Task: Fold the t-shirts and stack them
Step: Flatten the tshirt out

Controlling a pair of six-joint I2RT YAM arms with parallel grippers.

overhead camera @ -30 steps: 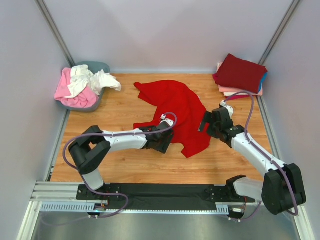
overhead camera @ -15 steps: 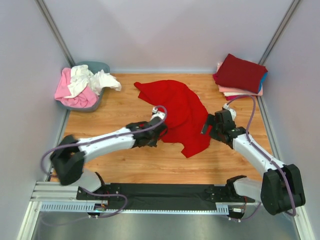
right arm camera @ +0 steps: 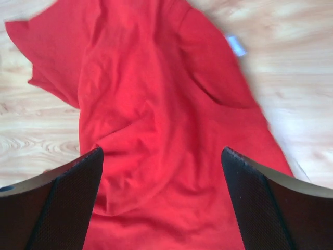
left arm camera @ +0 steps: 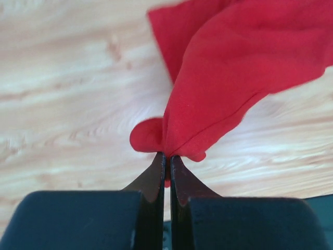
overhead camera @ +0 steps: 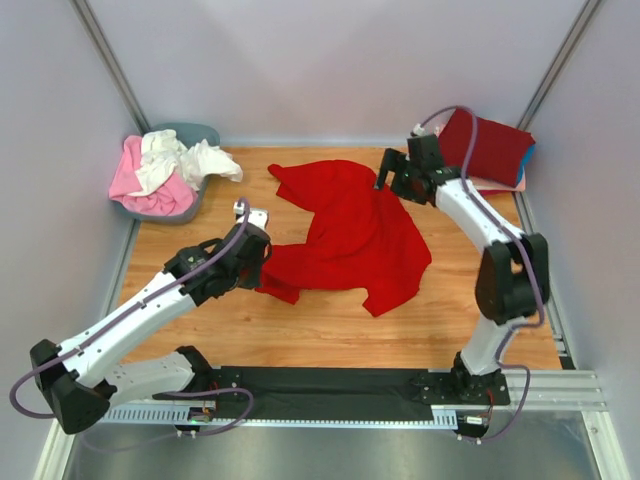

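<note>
A bright red t-shirt (overhead camera: 350, 235) lies crumpled and partly spread on the wooden table. My left gripper (overhead camera: 262, 270) is shut on its lower left edge; in the left wrist view the jaws (left arm camera: 167, 156) pinch a fold of the red cloth (left arm camera: 234, 67) well above the wood. My right gripper (overhead camera: 388, 180) hovers open over the shirt's upper right part, and the right wrist view shows the red cloth (right arm camera: 145, 104) between and beneath the wide-apart fingers (right arm camera: 161, 156). A dark red t-shirt (overhead camera: 485, 148) tops a folded stack at the back right.
A grey tub (overhead camera: 203, 132) at the back left holds a pink shirt (overhead camera: 130, 175) and a white shirt (overhead camera: 185, 158), both crumpled. Pink and blue edges (overhead camera: 522, 165) show under the folded stack. Walls close in the table on three sides.
My left gripper has shut on the red shirt's edge and drawn it to the left. The right arm has swung from the shirt's right side to its far upper right.
</note>
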